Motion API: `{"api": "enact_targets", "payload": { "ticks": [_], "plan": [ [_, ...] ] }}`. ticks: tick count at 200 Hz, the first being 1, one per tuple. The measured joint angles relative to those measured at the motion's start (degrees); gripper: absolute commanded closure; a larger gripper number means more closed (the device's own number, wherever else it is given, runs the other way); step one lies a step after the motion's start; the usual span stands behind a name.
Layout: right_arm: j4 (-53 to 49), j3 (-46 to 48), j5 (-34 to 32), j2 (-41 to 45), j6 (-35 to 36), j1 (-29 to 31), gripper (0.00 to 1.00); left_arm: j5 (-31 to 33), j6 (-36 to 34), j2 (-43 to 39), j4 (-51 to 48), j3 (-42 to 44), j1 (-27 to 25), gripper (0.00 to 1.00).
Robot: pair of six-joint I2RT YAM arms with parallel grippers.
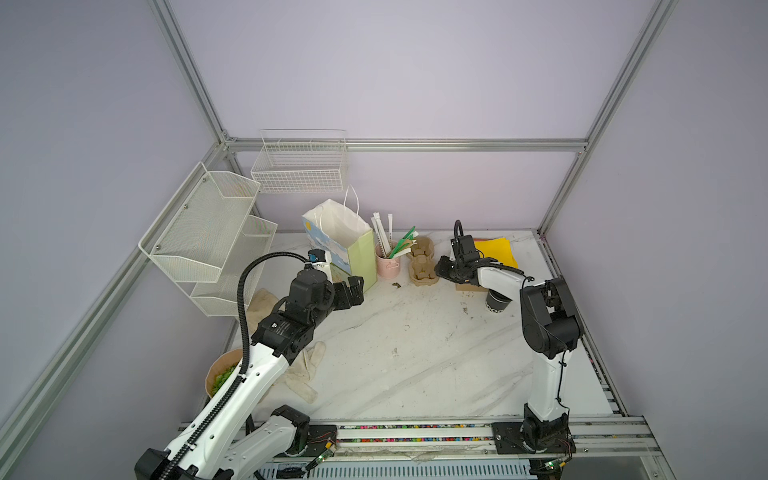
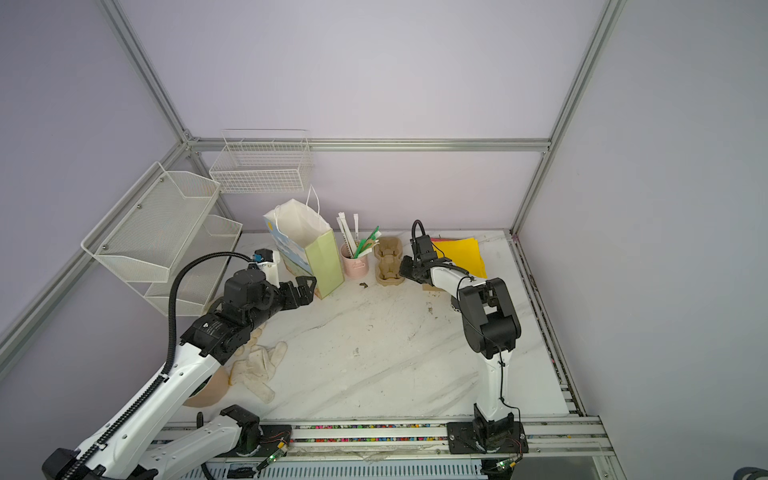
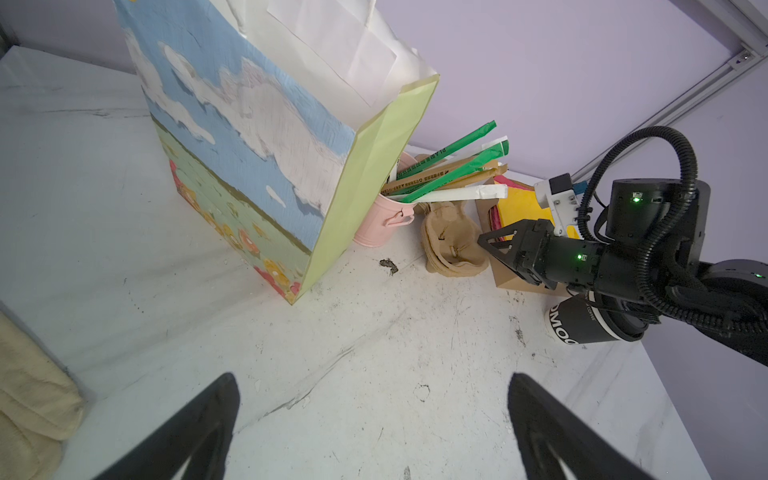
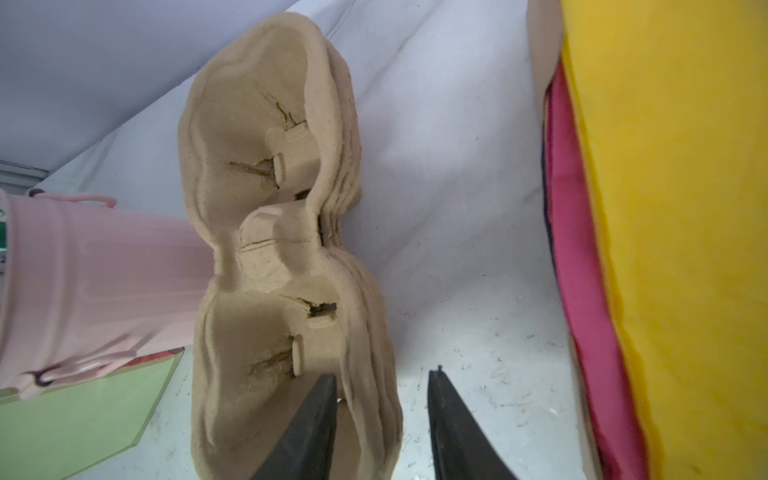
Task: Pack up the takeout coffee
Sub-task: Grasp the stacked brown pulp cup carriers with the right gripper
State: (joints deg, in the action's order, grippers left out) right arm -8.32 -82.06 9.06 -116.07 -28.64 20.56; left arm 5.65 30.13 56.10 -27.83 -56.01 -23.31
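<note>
Pink cup (image 1: 388,268) holds straws (image 1: 384,232); bag (image 1: 361,257) open; black cup (image 1: 497,306) beneath right arm (image 1: 498,275).

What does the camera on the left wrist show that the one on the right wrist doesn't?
Only the left wrist view: the black coffee cup, partly hidden by the right arm, the painted face of the paper bag, the straws and the wide-open left gripper.

Only the right wrist view: a close look at the right gripper, one tip inside and one outside the rim of the pulp cup carrier.

Both: the carrier, the pink cup, the yellow sheets and the bag's green side.
</note>
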Motion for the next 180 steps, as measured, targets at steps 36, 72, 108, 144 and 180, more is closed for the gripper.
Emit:
{"api": "enact_targets", "payload": {
  "ticks": [36, 72, 108, 144, 180],
  "plan": [
    [-0.02, -0.11, -0.31, -0.20, 0.50, 0.09, 0.66, 0.00, 0.00, 0.04, 0.00, 0.00, 0.02, 0.00],
    [-0.07, -1.07, -1.36, -0.22, 0.98, 0.57, 0.70, 0.00, 0.00, 0.04, 0.00, 0.00, 0.04, 0.00],
    [-0.17, -2.71, -2.49, -0.72, 1.66, 1.62, 0.70, 0.00, -0.02, 0.04, 0.00, 0.00, 0.04, 0.00],
    [-0.33, -2.89, -2.84, -0.96, 2.03, 1.88, 0.70, -0.04, -0.02, 0.11, 0.00, 0.00, 0.04, 0.00],
    [-0.48, -2.91, -3.56, -1.18, 2.16, 1.90, 0.69, -0.07, -0.02, 0.33, -0.02, 0.00, 0.04, 0.00]
  ]
}}
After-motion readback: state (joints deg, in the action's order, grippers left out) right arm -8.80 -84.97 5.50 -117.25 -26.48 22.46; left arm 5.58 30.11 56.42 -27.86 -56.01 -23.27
